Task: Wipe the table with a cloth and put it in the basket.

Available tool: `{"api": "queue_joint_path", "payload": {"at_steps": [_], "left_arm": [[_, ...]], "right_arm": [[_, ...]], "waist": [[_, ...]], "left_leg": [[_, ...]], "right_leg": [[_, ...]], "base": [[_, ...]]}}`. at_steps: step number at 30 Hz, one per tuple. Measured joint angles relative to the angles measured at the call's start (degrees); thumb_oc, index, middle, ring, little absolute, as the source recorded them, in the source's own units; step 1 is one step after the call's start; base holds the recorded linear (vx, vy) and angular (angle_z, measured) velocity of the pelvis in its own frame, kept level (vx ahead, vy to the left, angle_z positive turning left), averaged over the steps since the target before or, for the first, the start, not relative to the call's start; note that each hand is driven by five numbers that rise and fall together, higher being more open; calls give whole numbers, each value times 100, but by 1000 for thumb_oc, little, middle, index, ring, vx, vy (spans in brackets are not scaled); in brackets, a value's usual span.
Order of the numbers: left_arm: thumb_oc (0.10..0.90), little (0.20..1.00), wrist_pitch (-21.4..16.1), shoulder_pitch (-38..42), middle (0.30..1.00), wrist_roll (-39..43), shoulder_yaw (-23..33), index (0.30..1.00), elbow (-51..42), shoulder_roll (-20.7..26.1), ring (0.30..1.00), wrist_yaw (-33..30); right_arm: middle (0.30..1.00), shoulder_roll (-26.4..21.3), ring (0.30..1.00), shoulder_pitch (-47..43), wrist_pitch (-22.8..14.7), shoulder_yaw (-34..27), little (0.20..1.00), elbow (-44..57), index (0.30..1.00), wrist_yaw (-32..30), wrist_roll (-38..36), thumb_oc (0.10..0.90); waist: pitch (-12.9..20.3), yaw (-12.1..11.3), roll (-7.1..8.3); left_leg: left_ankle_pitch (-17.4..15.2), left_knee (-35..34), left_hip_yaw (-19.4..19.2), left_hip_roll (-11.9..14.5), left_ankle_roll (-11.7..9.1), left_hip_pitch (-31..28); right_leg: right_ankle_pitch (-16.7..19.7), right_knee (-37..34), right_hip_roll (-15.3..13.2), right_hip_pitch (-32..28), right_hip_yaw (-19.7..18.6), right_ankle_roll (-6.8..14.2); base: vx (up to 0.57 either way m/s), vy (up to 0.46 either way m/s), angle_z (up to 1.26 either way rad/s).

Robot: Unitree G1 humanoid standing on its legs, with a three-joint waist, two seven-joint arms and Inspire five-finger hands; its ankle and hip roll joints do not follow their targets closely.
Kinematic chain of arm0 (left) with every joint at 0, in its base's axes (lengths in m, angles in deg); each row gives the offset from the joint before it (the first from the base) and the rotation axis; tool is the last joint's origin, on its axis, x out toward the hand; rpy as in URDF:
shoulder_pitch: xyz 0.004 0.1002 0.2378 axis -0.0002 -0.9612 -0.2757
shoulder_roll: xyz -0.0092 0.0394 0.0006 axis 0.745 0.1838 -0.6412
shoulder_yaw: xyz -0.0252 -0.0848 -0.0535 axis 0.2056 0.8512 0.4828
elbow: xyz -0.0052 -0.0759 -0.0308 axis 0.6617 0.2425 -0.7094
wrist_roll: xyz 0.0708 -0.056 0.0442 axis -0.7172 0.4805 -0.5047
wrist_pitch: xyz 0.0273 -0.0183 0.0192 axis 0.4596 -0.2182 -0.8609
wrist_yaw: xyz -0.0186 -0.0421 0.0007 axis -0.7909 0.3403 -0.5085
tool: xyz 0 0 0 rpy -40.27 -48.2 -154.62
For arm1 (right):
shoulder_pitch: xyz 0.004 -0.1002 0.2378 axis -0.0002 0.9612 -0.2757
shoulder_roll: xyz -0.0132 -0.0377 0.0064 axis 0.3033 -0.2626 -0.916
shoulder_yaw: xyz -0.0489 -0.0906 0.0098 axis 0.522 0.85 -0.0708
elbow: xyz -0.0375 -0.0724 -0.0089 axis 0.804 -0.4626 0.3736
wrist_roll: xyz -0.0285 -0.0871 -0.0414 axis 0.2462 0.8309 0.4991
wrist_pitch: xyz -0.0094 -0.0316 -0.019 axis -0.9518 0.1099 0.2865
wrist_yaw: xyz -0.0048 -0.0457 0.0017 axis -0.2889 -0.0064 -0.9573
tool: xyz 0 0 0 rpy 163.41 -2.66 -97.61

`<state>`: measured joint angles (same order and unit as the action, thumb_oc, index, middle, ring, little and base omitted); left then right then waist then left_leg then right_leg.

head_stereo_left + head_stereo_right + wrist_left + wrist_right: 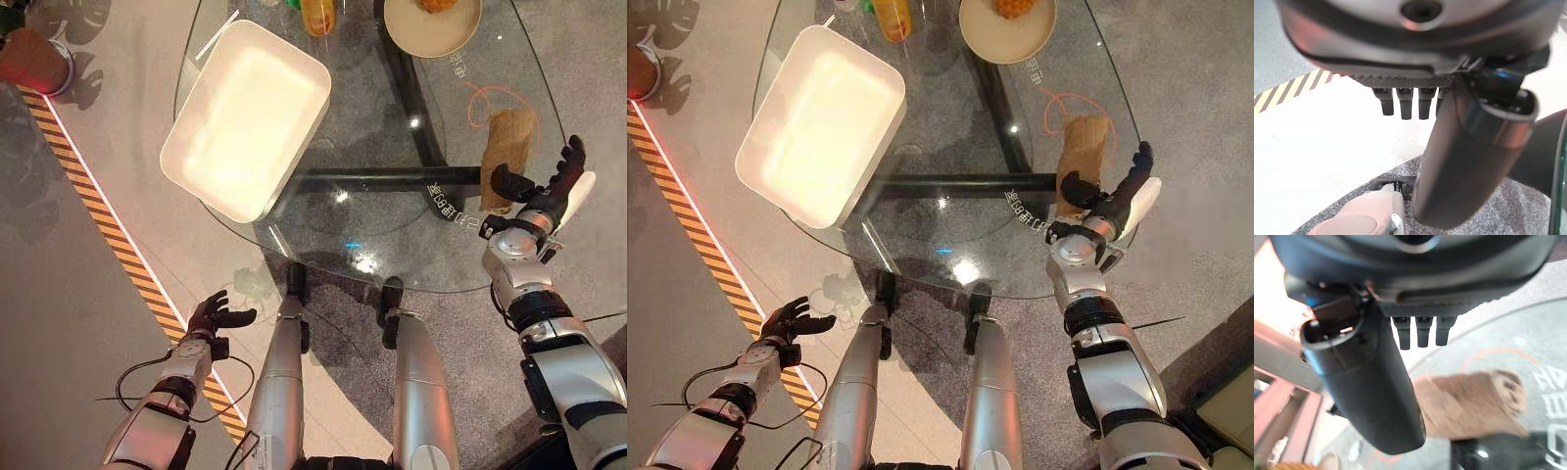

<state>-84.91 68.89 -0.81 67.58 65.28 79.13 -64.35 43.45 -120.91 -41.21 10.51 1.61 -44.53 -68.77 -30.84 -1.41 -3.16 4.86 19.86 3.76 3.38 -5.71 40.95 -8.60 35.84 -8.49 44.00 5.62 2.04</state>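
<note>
Here, a tan, crumpled cloth [507,147] lies bunched lengthwise near the right edge of a round glass tabletop [392,225]. White lettering is printed on the glass beside it, too small to read. The right hand [549,186] hovers at that edge, just beside the cloth's near end, fingers straight and spread, holding nothing. A white rectangular basket [245,117] sits toward the tabletop's left edge, well apart from the cloth. At the far edge stand a bowl [431,27] and a bottle [318,15]. The left hand [217,315] hangs low beside the table, fingers spread, empty.
</note>
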Motion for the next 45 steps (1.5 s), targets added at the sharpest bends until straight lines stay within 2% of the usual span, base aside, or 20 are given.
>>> {"api": "queue_joint_path", "payload": {"at_steps": [7, 16, 30, 37, 45], "left_arm": [[800, 900, -3, 7, 900, -4, -127, 900, 8, -6, 900, 0], [800, 900, -4, 6, 900, -5, -191, 900, 18, -34, 900, -8], [800, 900, 19, 30, 900, -6, -200, 900, 30, -242, 900, -15], [800, 900, 17, 52, 900, -6, -212, 900, 83, -243, 900, -15], [800, 900, 18, 68, 900, -5, -227, 900, 100, -249, 900, -15]], "right_arm": [[900, 170, 900, -97, 171, 5, 900, -395, 900, 411, -314, 800], [900, 210, 900, -303, 281, 7, 900, -765, 900, 641, -447, 800], [900, 206, 900, -490, 396, 4, 900, -1129, 900, 635, -523, 800], [900, 213, 900, -669, 467, 47, 900, -1426, 900, 527, -288, 800], [900, 208, 900, -782, 770, 226, 900, -1521, 900, 230, 316, 800]], "waist": [[0, -23, -3], [0, -57, -10], [1, -141, -64], [1, -167, -69], [1, -167, -93]], "left_leg": [[2, 10, 0, -3, -3, -3], [-3, 11, 6, -3, 6, -39], [0, -6, 8, 0, 1, -53], [0, -2, 15, -1, -2, -50], [33, -27, 20, -2, -52, 13]], "right_leg": [[-9, 20, -7, 0, 0, 0], [-38, 74, -4, 1, -9, -36], [-77, 115, -5, 8, -8, -33], [-129, 205, -13, 49, -5, -55], [-130, 218, -15, 127, -1, -51]], "base": [[0, 0, 0], [0, 0, 0], [0, 0, 0], [0, 0, 0], [0, 0, 0]]}}
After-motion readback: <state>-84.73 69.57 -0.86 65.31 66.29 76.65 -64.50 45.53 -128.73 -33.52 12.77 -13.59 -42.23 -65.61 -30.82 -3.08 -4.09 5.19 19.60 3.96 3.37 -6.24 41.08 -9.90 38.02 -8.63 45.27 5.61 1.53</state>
